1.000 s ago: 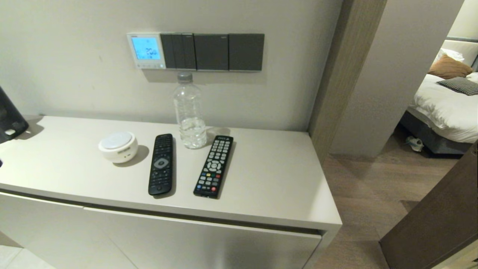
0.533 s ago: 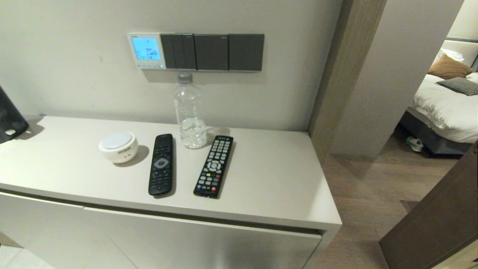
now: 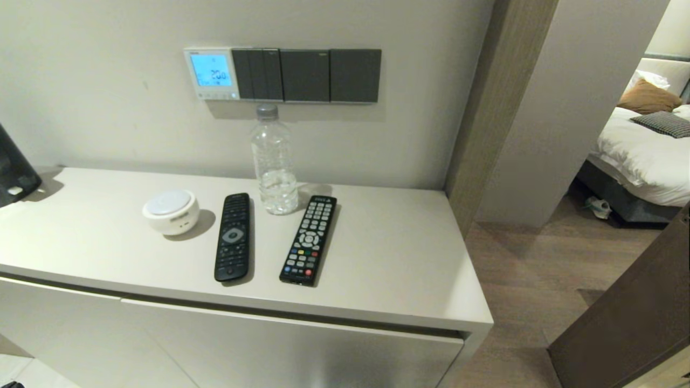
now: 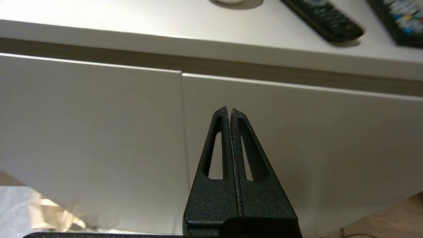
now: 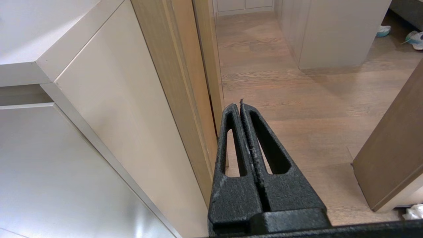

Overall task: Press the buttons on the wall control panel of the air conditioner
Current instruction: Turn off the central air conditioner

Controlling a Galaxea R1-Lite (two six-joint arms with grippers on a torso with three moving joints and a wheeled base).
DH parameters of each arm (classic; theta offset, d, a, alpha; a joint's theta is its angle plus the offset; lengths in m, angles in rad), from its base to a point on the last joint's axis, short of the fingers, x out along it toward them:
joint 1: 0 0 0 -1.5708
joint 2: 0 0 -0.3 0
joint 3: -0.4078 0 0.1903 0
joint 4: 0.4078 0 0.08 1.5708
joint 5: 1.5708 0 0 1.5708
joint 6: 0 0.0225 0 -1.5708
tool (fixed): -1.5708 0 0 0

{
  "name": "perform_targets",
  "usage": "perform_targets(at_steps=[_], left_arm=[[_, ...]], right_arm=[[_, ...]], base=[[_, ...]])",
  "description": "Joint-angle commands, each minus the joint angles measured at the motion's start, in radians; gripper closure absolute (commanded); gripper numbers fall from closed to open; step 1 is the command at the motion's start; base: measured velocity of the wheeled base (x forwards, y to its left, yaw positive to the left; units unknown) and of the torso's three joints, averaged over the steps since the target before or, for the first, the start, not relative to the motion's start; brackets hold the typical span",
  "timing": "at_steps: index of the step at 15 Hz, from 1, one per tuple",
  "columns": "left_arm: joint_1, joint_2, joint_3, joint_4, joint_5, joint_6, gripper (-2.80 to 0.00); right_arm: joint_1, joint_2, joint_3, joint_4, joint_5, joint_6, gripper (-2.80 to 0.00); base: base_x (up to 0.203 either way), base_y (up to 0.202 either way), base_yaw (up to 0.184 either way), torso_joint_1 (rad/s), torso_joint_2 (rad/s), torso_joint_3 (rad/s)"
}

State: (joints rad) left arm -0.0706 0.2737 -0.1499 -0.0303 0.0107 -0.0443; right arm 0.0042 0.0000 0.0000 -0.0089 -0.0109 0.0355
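Two grippers, left gripper (image 4: pixel 230 110) and right gripper (image 5: pixel 240 105), hang low with fingers pressed together, holding nothing. Upper left, the control panel (image 3: pixel 211 73) glows above its buttons (image 3: pixel 214 96). Below it, a bottle (image 3: pixel 273 161) holds a little water.

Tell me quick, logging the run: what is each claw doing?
Left claw: closed, empty, low in front of the cabinet.
Right claw: closed, empty, low beside the cabinet's end.

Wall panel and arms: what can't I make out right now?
- Buttons on the wall panel: too small in the head view to tell apart.
- Left tool and right tool: outside the head view, so their distance to the panel is unknown.
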Motion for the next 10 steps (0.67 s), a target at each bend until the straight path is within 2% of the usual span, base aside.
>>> perform_targets(at_steps=[1,5,8,10], left_arm=[[0.000,-0.001,0.061,-0.035,0.016,0.038,0.00],[0.012,-0.007,0.090,-0.040,0.081,0.053,0.00],[0.069,-0.025,0.091,0.015,0.073,0.062,0.00],[0.083,-0.071,0.091,0.047,0.060,0.067,0.00]], right_arm=[[0.000,0.002,0.002,0.000,0.000,0.001,0.00],[0.000,0.002,0.002,0.000,0.000,0.001,0.00],[0.000,0.002,0.002,0.000,0.000,0.001,0.00],[0.000,0.002,0.002,0.000,0.000,0.001,0.00]], base=[[0.000,0.000,0.000,0.000,0.00,0.000],[0.000,0.000,0.000,0.000,0.00,0.000],[0.000,0.000,0.000,0.000,0.00,0.000],[0.000,0.000,0.000,0.000,0.00,0.000]])
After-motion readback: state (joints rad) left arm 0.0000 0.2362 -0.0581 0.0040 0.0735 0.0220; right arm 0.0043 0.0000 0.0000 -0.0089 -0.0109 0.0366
